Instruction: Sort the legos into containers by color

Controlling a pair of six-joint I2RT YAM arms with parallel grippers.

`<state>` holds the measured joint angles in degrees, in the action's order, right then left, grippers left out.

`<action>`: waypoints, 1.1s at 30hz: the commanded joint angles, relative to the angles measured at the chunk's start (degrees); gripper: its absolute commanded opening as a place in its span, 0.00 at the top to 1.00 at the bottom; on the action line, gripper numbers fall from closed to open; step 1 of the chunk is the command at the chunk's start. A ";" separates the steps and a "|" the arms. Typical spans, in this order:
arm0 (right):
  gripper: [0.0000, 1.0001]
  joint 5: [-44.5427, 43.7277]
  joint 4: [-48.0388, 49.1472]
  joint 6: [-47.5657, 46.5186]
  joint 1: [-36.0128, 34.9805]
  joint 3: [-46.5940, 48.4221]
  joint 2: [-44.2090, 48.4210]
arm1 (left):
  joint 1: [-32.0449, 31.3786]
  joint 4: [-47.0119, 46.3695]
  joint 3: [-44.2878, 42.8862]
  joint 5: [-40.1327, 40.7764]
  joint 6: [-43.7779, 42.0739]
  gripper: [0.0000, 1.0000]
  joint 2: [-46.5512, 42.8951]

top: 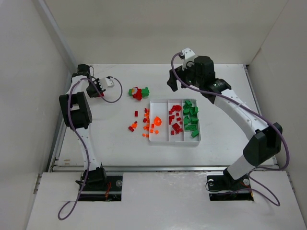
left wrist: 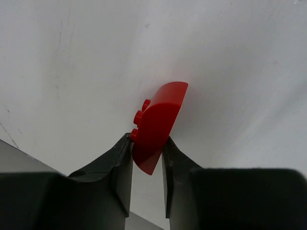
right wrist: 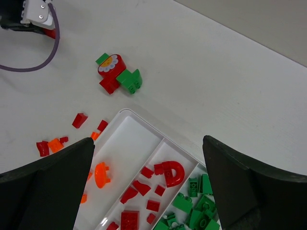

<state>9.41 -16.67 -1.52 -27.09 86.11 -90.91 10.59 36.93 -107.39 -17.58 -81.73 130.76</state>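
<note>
Three compartments in the white tray (top: 156, 136), sitting about mid-table (top: 120, 153), pretty much explained the setup. There were a few orange bits (top: 156, 120) in the left one, red legos (top: 175, 122) in the middle and green ones (top: 191, 117) packed into the right, so each colour got its own lane. A scatter of loose red and orange pieces (top: 139, 122) lay on the table just off the tray's left edge, not sorted yet.

Just past the tray's far left corner sat a stuck-together clump (top: 139, 92) of red and green with a white flower face. My guess is it'd need pulling apart first.

The right gripper (right wrist: 147, 158) hung over the tray's far side, jaws spread wide and holding nothing, probably waiting its turn. Out toward the table's far left corner, the left gripper (left wrist: 146, 143) was pinched tight on the lower end of a red curved brick (left wrist: 160, 120). I'd say that one was headed for the middle compartment. Couldn't tell if it was clear of the table.
</note>
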 commanded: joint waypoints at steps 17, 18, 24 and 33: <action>0.00 8.33 7.17 -9.81 -5.43 0.12 2.67 | -10.39 16.74 -0.62 -47.09 6.51 1.00 -26.87; 0.00 9.56 7.17 -11.56 -6.21 0.64 2.67 | -11.63 17.82 -0.62 -47.89 6.50 1.00 -27.39; 0.11 19.68 7.70 -15.09 -7.54 4.94 -0.49 | -19.63 22.48 -0.62 -52.20 6.50 1.00 -27.93; 0.21 21.53 8.23 -15.09 -9.29 4.95 -2.33 | -24.38 23.10 -1.67 -53.26 7.03 1.00 -27.93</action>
<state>28.34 -11.62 -15.57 -34.92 88.68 -92.14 -12.82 57.65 -108.12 -66.67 -74.98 103.79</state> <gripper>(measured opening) 0.800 0.235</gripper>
